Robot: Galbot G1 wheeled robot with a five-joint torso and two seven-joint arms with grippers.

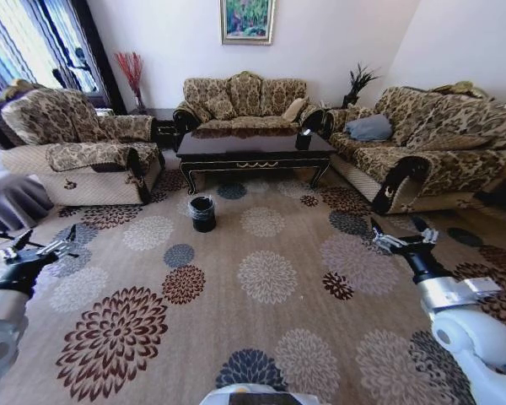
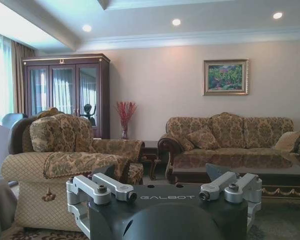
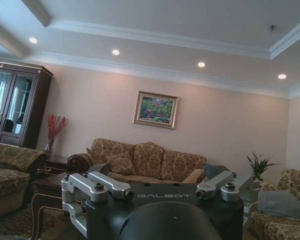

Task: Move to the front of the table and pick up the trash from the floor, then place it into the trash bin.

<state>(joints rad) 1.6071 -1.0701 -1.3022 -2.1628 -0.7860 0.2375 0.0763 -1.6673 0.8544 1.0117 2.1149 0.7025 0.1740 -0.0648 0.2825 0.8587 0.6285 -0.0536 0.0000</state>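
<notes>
The long dark table [image 1: 253, 152] stands at the far end of the floral carpet, in front of the middle sofa. The trash bin [image 1: 202, 213], a small round black bucket, sits on the carpet just before the table's left front leg. I cannot make out any trash on the floor from here. My left gripper [image 1: 44, 241] hovers high at the left, open and holding nothing. My right gripper [image 1: 399, 230] hovers at the right, also open with nothing in it. Both are well short of the bin and the table. The left wrist view looks past that gripper's fingers [image 2: 102, 188] to the table [image 2: 250, 175].
Patterned sofas ring the carpet: an armchair [image 1: 76, 148] at the left, a sofa [image 1: 244, 101] behind the table, another [image 1: 430, 143] at the right. A small black container [image 1: 304, 139] stands on the table. Open carpet [image 1: 266, 278] lies between me and the bin.
</notes>
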